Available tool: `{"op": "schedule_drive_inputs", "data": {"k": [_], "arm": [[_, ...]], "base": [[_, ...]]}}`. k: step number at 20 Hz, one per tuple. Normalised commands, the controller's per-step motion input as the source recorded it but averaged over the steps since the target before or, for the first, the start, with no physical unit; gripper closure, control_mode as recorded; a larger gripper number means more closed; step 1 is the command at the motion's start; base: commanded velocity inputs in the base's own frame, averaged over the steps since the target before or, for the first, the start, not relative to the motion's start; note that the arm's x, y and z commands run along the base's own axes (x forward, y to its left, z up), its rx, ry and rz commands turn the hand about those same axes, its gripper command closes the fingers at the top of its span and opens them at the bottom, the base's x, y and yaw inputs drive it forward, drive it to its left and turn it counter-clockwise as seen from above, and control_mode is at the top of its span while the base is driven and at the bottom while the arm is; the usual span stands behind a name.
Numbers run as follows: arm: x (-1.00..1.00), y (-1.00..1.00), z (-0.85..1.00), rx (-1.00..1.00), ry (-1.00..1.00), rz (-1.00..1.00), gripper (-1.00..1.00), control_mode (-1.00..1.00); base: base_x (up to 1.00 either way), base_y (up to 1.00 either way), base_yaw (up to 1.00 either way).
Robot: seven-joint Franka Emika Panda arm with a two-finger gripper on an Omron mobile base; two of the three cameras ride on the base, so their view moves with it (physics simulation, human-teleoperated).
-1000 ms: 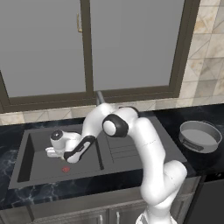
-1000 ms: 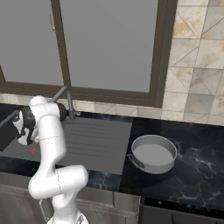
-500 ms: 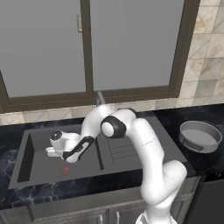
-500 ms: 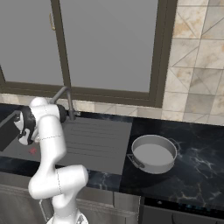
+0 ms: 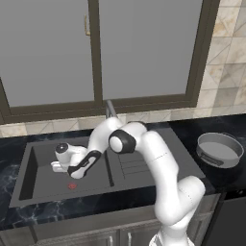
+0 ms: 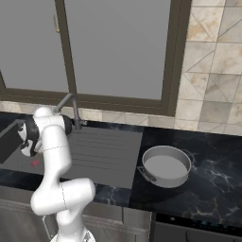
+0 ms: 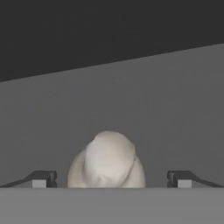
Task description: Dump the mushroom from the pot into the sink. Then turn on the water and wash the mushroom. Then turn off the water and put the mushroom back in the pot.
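Nothing readable anywhere here, honestly: no text, labels, brand names or numbers on any surface in these shots.

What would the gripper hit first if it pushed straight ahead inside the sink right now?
Most likely the mushroom: it sits centred between the open fingertips of the gripper, on the sink floor. How far ahead it lies is unclear.

The arm (image 5: 144, 149) reaches down into the sink (image 5: 43, 185); the pot (image 5: 220, 150) sits on the counter.
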Motion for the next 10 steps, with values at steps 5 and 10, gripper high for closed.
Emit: {"op": "schedule_drive_inputs", "data": {"k": [5,10], "arm": [[0.06,0.0,-0.15,0.0,0.02,-0.01,-1.0,-1.0],[0.0,0.0,-0.08,0.0,0.01,0.0,1.0,-1.0]], "base": [[0.0,0.0,0.0],[0.0,0.0,0.0]]}}
